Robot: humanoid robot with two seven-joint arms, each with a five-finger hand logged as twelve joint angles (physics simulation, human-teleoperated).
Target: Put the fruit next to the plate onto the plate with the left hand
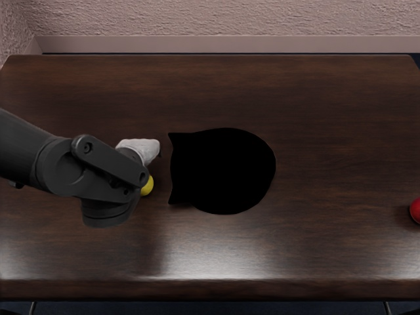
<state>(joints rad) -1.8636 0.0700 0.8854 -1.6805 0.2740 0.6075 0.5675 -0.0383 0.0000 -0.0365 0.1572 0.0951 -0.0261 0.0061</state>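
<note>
Dark wood table [315,98] carries a black plate [223,170], cat-head shaped, near its middle. Just left of the plate and off it, a yellow fruit [148,186] peeks out from under the left hand [138,151], whose arm comes in from the left edge. The wrist hides the grip, so whether the hand holds the fruit cannot be told. A red object [415,210] sits at the right edge.

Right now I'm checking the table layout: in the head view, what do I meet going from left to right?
left hand → yellow fruit, peeking out at the hand's right side → black plate → red object, cut off by the picture's right edge.
</note>
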